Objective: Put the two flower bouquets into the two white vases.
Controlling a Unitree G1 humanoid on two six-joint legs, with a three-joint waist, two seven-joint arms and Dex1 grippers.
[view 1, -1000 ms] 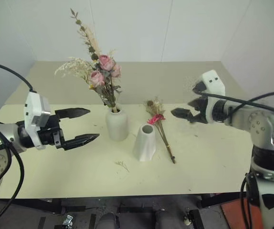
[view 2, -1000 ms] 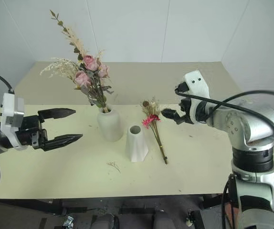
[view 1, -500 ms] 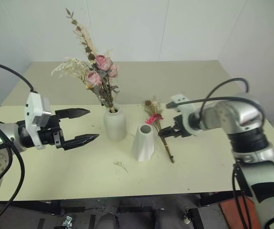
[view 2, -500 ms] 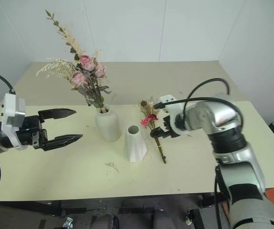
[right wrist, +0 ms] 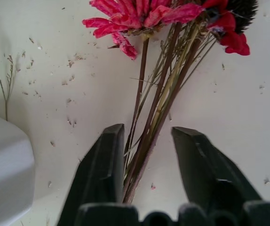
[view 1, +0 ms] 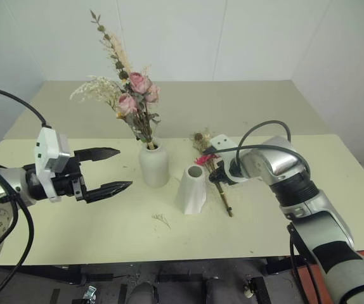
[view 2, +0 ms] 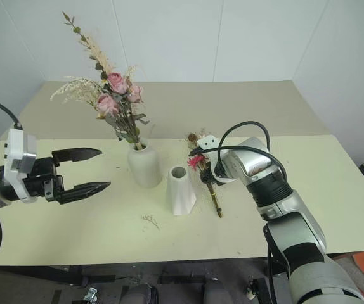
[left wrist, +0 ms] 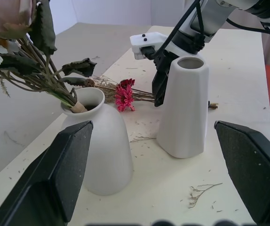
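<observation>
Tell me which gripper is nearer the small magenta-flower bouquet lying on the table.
Right. The right gripper straddles the stems of the small bouquet, jaws not yet closed on them. The left gripper hovers open, far over on the other side of the rounded vase and the cone vase.

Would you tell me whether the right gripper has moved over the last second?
Yes. The right gripper has come down and toward the cone vase, from above the table to the smaller bouquet's stems, which now lie between its fingers.

rose bunch point(view 1: 131, 101) in bottle vase point(view 1: 154, 166); cone vase point(view 1: 192, 189) right | small bunch point(view 1: 212, 172) right, on table point(view 1: 106, 228)
</observation>
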